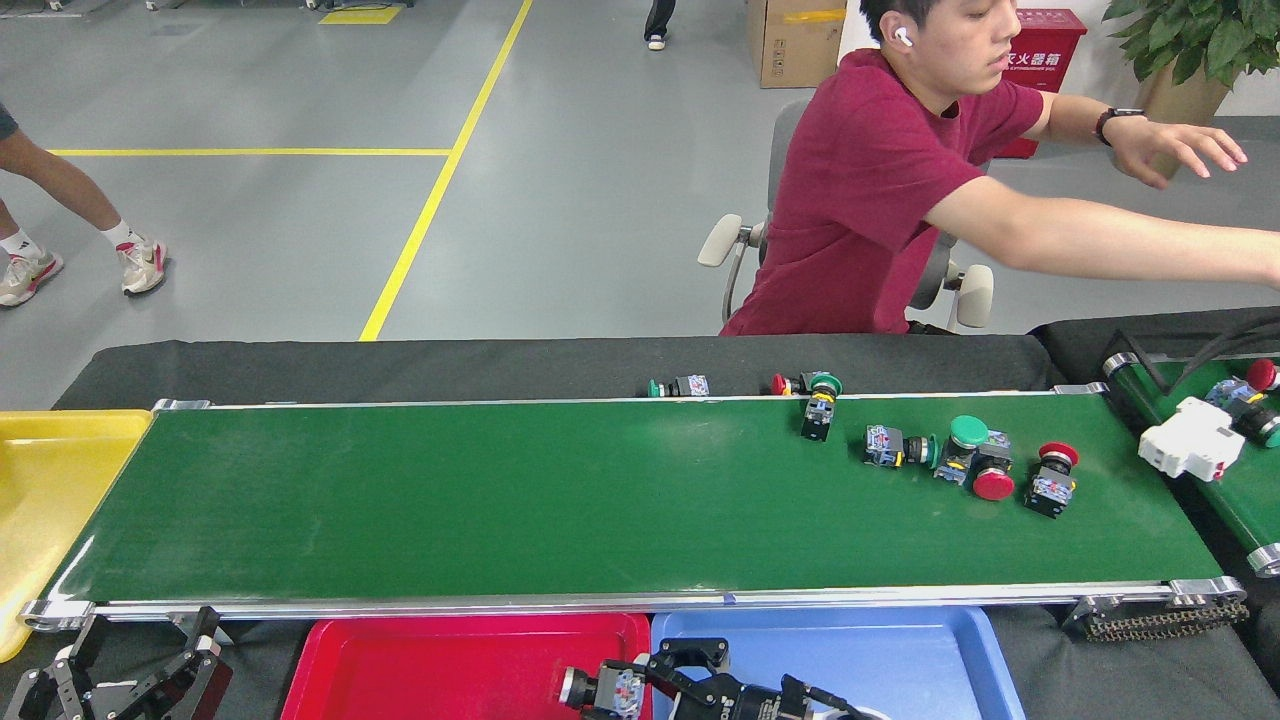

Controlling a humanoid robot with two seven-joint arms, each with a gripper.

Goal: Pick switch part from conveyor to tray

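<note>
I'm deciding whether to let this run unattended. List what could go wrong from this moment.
1. The right gripper has a switch part over the red tray, near the edge beside the blue tray; released here, it might land in the wrong tray or on the rim.
2. The person's arm stretches out behind the right end of the conveyor, where the remaining parts lie; the next reach there could meet it.
</note>
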